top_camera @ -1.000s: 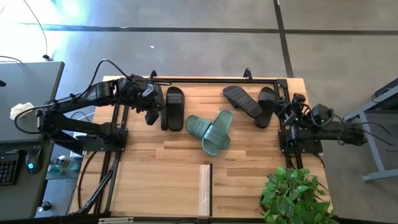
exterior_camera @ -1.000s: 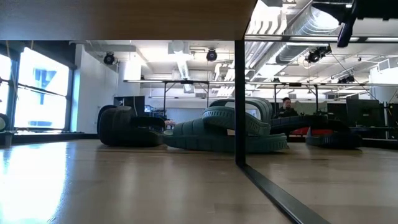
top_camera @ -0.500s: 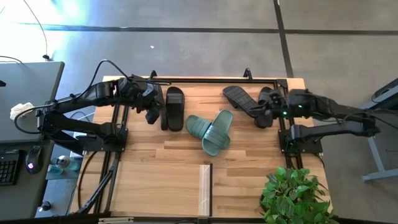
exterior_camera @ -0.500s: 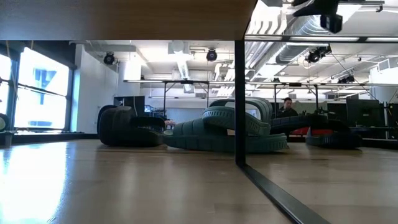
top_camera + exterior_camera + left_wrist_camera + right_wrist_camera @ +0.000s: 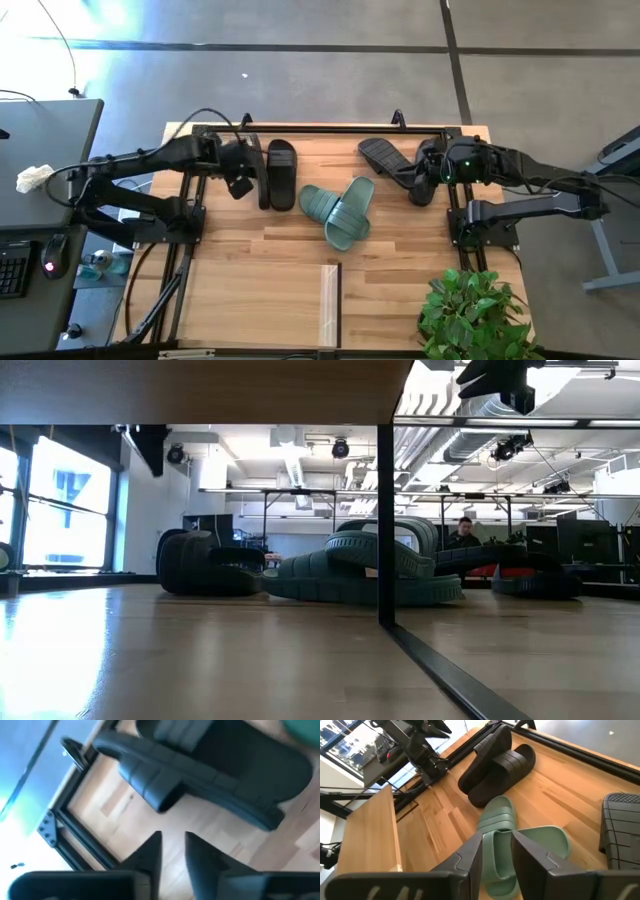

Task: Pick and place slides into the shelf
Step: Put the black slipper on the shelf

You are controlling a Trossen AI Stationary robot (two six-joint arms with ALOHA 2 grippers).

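1. Slides: a black pair (image 5: 275, 173) lies just beside the left end effector (image 5: 240, 185), whose fingers (image 5: 150, 852) stand slightly apart, empty.
2. Green pair (image 5: 340, 208) rests mid-desk (image 5: 250, 280), between both arms.
3. Right end effector (image 5: 425, 175) hovers over two black slides (image 5: 400, 165), fingers (image 5: 472, 852) narrowly apart.

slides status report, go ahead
Left gripper slightly open, empty, over black slides. Right gripper open, empty, above right black pair. Green slides untouched mid-table.
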